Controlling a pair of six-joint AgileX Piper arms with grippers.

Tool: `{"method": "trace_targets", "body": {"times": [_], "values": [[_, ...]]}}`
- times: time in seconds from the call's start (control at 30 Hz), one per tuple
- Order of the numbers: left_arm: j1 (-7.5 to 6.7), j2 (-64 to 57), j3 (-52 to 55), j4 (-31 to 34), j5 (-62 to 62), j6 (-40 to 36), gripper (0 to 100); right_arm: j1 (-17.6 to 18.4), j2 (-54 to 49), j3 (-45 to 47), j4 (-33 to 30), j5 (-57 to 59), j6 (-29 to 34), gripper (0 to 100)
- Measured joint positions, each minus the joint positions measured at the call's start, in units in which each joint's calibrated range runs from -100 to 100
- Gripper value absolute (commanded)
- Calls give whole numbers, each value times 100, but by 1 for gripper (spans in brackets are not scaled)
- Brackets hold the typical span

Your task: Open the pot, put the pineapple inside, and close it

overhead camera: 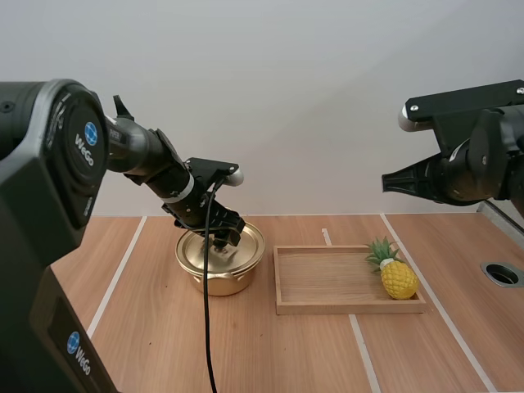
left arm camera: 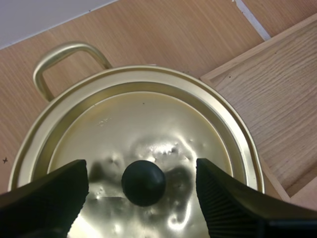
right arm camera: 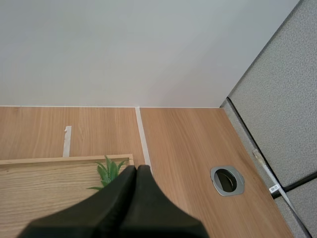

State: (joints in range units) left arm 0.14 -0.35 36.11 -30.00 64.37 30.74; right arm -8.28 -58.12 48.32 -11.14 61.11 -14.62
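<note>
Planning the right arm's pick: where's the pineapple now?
High view: the pineapple lies in the right end of the wooden tray, on the table's right half, to the right of the pot.

Gold pot (overhead camera: 219, 260), lid (left arm camera: 148, 124) on, black knob (left arm camera: 143, 182) centred between left gripper (overhead camera: 221, 240) fingers – spread wide, untouched. Yellow pineapple (overhead camera: 397, 277) – green crown tilted potward – lying at wooden tray (overhead camera: 344, 309) right end, below right gripper (overhead camera: 391, 182).
</note>
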Motion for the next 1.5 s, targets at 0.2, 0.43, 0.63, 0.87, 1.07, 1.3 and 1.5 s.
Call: {"method": "trace_targets", "body": {"times": [0.2,0.43,0.63,0.87,1.07,1.3,1.5], "values": [[0,0,0,-4,-15,8,100,0,0,0,0,0,0,0],[0,0,0,-4,-15,8,100,0,0,0,0,0,0,0],[0,0,0,-4,-15,-29,27,0,0,0,0,63,0,0],[0,0,0,-53,-6,-61,0,0,0,0,0,142,0,0],[0,-12,0,-75,-21,-61,0,0,0,0,0,142,0,0],[0,-407,-332,-121,-21,-61,0,0,0,0,0,142,0,0],[0,-996,-680,-146,-258,-133,0,0,0,0,38,147,0,0]]}}
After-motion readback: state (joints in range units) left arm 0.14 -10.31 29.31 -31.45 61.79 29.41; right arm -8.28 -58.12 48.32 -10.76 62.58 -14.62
